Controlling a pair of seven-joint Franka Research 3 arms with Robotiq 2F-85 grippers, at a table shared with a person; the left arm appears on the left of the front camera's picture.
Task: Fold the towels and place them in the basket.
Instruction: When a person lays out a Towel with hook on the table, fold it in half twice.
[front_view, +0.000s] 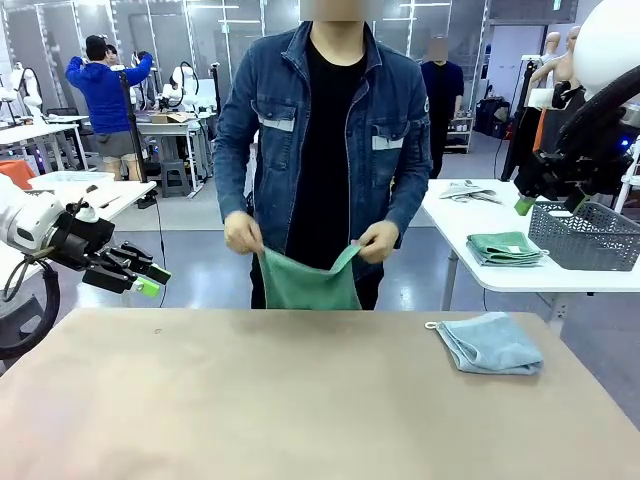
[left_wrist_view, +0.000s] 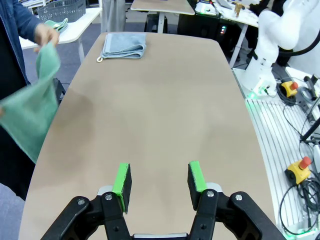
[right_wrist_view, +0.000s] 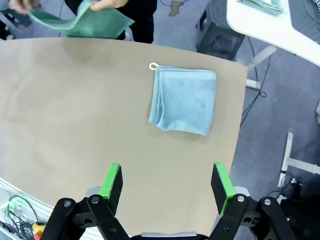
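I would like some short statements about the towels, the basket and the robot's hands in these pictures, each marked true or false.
1. The blue towel lies folded on the brown table. True.
2. The person holds a green towel. True.
3. The robot's left hand is shut on a towel. False: it is open and holds nothing.
4. The basket stands on the brown table. False: it stands on the white side table, next to a folded green towel.
5. The robot's right hand is open. True.
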